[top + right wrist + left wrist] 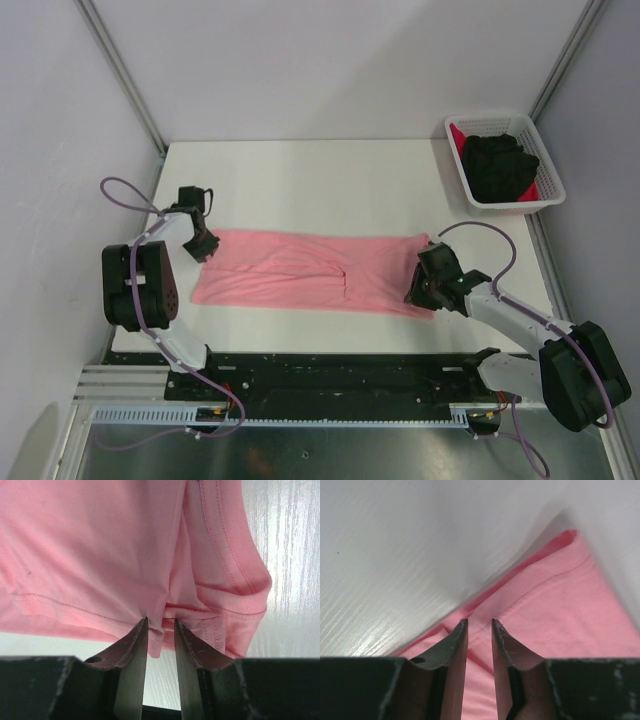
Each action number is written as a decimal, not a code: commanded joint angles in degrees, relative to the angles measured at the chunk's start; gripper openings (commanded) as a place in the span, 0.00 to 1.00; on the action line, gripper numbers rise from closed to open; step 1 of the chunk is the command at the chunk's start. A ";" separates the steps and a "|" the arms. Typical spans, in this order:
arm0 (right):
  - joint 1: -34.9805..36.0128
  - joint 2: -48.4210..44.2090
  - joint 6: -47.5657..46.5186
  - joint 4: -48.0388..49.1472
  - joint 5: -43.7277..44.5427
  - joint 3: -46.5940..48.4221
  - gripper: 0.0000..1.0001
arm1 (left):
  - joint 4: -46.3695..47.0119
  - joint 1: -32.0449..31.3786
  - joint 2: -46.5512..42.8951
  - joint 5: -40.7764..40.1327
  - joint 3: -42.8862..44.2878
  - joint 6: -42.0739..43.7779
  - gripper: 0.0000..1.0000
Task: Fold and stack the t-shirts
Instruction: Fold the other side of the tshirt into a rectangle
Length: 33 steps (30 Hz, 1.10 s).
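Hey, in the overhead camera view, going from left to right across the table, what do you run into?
left gripper → salmon-pink t-shirt → right gripper → white basket

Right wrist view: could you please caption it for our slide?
The right gripper's jaws pinch a gathered edge of the salmon-pink t-shirt.

surface: white table (300, 175) | salmon-pink t-shirt (300, 272) spread flat, centre-front | white basket (505, 208) far right corner

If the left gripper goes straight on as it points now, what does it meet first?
Probably the pink t-shirt: its edge lies at the fingertips of the left gripper, though depth is unclear.
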 commanded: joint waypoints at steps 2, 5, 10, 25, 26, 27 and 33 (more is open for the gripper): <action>-0.35 -0.47 -0.79 0.89 0.31 -0.35 0.32 | 0.15 0.52 -0.01 -2.39 0.56 -0.06 0.33; -0.41 -0.41 -0.77 1.01 0.29 -0.42 0.32 | 0.14 0.52 -0.11 -2.49 0.23 -0.22 0.35; -0.37 -0.26 -0.86 1.07 0.33 -0.57 0.32 | -0.02 0.57 0.70 -2.47 0.55 -0.31 0.35; -0.46 0.31 -0.77 1.57 0.18 -0.69 0.32 | -0.07 1.33 1.64 -2.39 0.89 -0.28 0.34; -0.51 0.31 -0.77 1.58 0.24 -0.70 0.32 | -0.08 1.41 1.51 -2.42 0.99 -0.22 0.33; -0.48 0.36 -0.77 1.53 0.31 -0.75 0.32 | -0.09 1.49 1.44 -2.43 1.09 -0.14 0.31; -0.54 0.67 -0.73 1.83 0.17 -0.79 0.32 | -0.09 1.81 1.22 -2.60 1.75 0.37 0.13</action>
